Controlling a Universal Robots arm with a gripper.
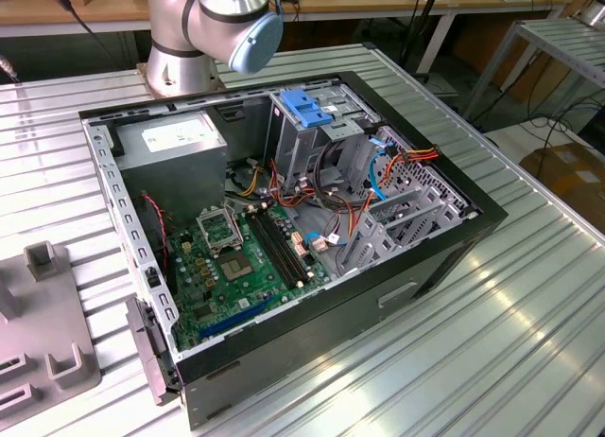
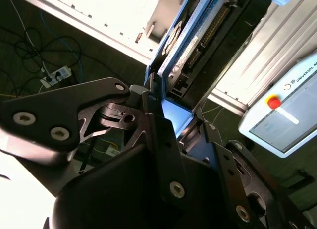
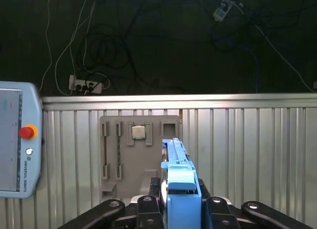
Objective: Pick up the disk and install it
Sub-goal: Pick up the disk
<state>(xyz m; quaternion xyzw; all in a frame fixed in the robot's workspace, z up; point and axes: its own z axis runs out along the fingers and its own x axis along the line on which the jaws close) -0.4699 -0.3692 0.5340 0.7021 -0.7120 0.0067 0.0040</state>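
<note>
Ribbed metal tabletop (image 1: 529, 342) carries an open computer case (image 1: 312, 361) lying on its side, motherboard exposed. A grey fixture tray (image 1: 38, 333) sits at the exterior view's left.

Task thing: the disk (image 3: 181, 189) is held edge-on, its light-blue bracket facing the first wrist view. It hangs over the tabletop near the fixture tray and a teach pendant (image 3: 15, 140), and apart from the case.

Tool: the tool (image 3: 181, 209) is pressed together on the disk, with dark fingers (image 2: 153, 105) clamped on both flat sides in the second wrist view.

Step in hand, as judged: the pickup appears complete and the disk is in carriage, with installation not begun. The drive cage (image 1: 312, 148) under its blue handle (image 1: 307, 106) holds no visible disk. Installation would call for squaring the disk's bracket to the cage opening while clearing the loose cables beside it.

Arm pose: the base (image 1: 180, 73) stands behind the case, and the shoulder joint (image 1: 236, 16) sits above it.
</note>
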